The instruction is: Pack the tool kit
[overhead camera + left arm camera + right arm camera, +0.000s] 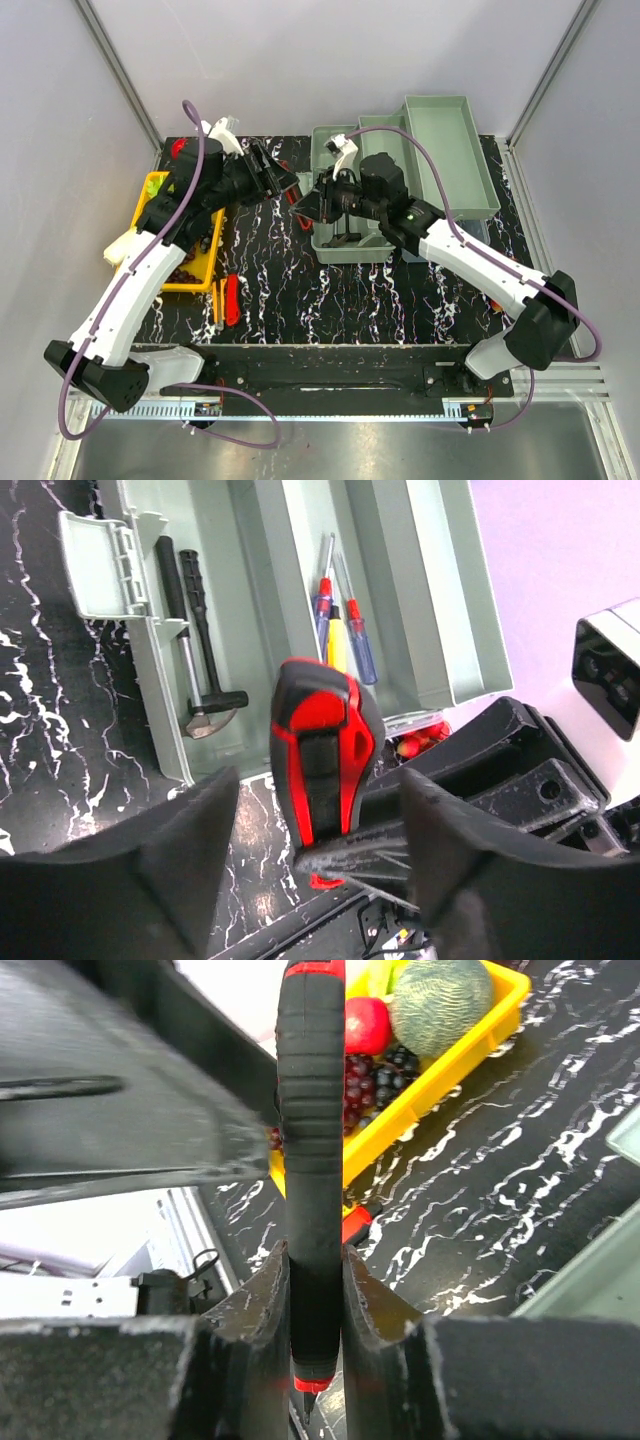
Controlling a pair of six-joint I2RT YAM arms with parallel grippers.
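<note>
Right end effector (315, 1290) is clamped on the red-and-black tool handle (310, 1110), which is held just left of the toolbox (455, 600), its long axis passing through the wide-open left end effector (318, 810), so the clamped one is judged better placed to pack it.

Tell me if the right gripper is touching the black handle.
Touching. Right wrist view: the right gripper clamps the handle on both sides, no gap.
</note>
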